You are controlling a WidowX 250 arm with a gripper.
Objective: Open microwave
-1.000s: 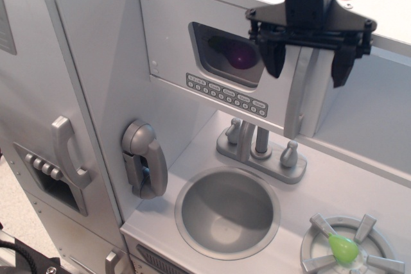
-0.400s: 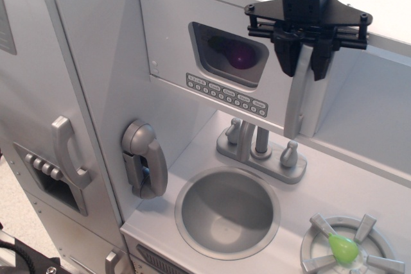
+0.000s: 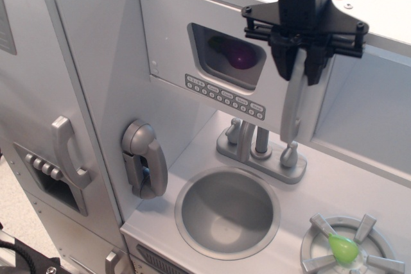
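The microwave [image 3: 180,36] is the grey-white compartment at the top middle, with a dark rounded window [image 3: 228,52] and a keypad strip [image 3: 225,96]. Its long silver vertical handle [image 3: 292,107] runs down the door's right edge. My black gripper [image 3: 300,67] hangs from above and is shut on the top of the handle. The door stands slightly ajar, its right edge swung out from the cabinet, showing the pale inside to the right.
A toy phone [image 3: 144,158] hangs on the side wall. A faucet [image 3: 260,149] and round sink [image 3: 228,213] sit below the microwave. A burner [image 3: 350,248] with a green piece is at the lower right. The fridge door handle [image 3: 67,152] is at the left.
My gripper went from open around the handle to shut on it. It then moved a little left and outward, and the door's right edge swung out with it.
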